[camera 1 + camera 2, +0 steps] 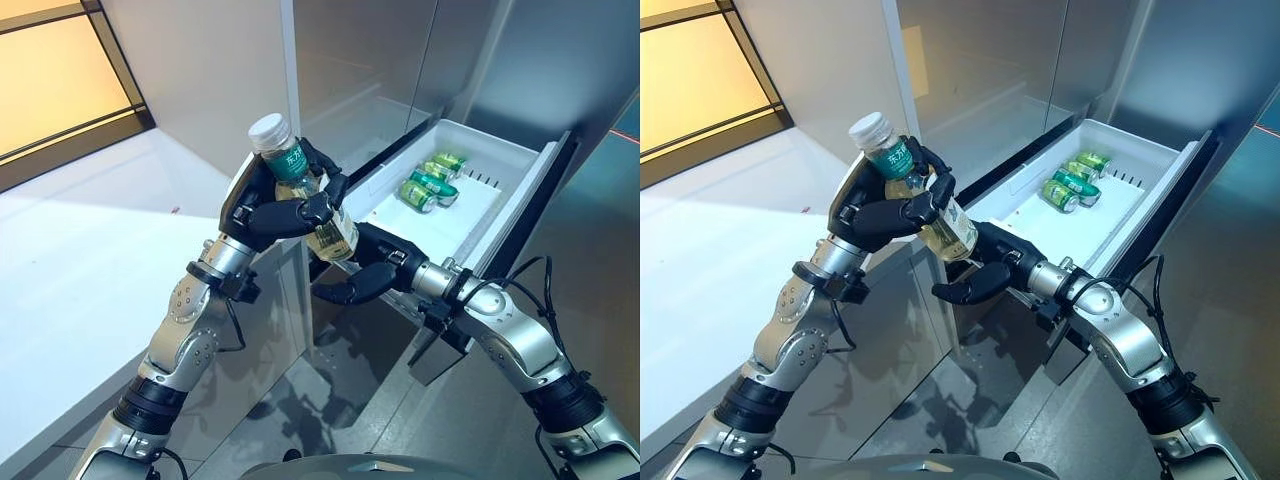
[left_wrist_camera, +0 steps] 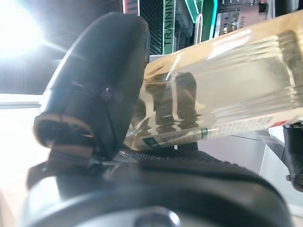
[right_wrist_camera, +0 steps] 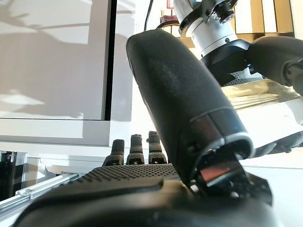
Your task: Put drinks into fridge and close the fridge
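Observation:
My left hand (image 1: 262, 212) is shut on a clear bottle (image 1: 291, 166) of pale yellow drink with a white cap and green label, held tilted in the air in front of the fridge. In the left wrist view the bottle (image 2: 227, 80) lies past the thumb (image 2: 94, 94). My right hand (image 1: 385, 262) is open just under the bottle's lower end, thumb on one side and fingers stretched below it. In the right wrist view the bottle (image 3: 265, 109) shows behind the thumb (image 3: 189, 109). The white fridge drawer (image 1: 490, 215) stands pulled out, with green cans (image 1: 430, 185) lying at its back.
The drawer's dark front panel (image 1: 530, 210) juts out at the right. The grey upper fridge door (image 1: 380, 60) stands behind the drawer. A white counter (image 1: 80, 250) runs along the left.

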### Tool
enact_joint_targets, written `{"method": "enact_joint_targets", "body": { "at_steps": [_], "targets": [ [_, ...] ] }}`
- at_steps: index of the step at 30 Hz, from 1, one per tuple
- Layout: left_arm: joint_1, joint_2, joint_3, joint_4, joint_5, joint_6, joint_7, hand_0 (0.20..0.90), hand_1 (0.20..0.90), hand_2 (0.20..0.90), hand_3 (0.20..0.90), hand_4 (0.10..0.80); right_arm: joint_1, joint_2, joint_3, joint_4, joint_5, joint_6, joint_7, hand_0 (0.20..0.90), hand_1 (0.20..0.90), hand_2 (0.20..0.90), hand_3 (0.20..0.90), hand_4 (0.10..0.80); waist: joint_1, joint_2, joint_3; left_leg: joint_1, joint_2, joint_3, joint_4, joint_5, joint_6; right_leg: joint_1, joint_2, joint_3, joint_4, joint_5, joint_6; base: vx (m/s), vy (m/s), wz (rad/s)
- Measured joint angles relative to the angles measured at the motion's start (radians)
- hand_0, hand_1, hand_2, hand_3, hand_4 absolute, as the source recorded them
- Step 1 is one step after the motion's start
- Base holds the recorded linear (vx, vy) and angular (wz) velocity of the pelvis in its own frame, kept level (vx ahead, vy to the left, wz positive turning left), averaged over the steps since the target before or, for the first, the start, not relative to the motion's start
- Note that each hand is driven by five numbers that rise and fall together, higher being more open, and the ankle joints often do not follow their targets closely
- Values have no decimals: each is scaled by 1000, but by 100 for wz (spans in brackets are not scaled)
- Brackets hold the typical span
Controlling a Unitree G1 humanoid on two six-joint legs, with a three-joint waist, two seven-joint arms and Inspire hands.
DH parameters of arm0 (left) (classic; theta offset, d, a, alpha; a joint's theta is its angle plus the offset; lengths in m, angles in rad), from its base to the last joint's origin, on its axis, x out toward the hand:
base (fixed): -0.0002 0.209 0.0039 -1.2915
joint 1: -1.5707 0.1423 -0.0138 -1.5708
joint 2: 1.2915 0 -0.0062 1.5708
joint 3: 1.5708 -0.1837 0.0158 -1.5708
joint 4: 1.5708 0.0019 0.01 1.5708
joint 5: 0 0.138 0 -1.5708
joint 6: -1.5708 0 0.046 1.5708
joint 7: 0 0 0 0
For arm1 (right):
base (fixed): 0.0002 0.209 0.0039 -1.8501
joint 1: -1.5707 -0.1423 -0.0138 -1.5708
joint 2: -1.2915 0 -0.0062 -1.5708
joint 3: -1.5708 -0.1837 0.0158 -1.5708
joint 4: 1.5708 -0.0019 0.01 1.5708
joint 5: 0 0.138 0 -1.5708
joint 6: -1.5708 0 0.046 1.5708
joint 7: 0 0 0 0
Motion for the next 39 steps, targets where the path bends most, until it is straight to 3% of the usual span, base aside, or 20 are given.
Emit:
{"method": "enact_joint_targets", "body": {
  "at_steps": [13,25,26,28,39],
  "targets": [
    [-3,26,-36,0,75,25,3,300,300,300,200,100,-77,3,-1,-52,48,-18,-101,900,900,900,900,800,1,-3,15,-1,0,14,0,0,0,-6,0,13,0,2,1,-10,-1,-2],
    [-5,26,-37,0,113,24,20,300,300,300,200,100,-77,10,-1,-52,100,8,-112,900,900,900,900,800,-2,-4,15,-1,0,17,0,0,0,-6,-1,13,0,3,1,0,0,0],
    [-5,27,-37,0,114,24,20,300,300,300,200,100,-77,10,-1,-52,101,10,-109,771,771,771,749,649,-1,-4,15,-1,0,17,0,0,0,-6,-1,13,0,3,1,0,0,0],
    [-5,27,-37,0,114,24,20,300,300,300,200,100,-77,10,-1,-52,105,23,-96,300,300,300,200,100,-2,-4,15,-1,0,17,0,0,0,-6,-1,14,0,3,1,0,0,0],
    [-19,73,-75,1,113,21,-26,300,300,300,200,100,-80,-28,26,-51,106,78,-78,300,300,300,200,100,-6,-4,15,0,0,21,0,0,0,-7,-1,18,0,5,2,0,0,0]
  ]
}}
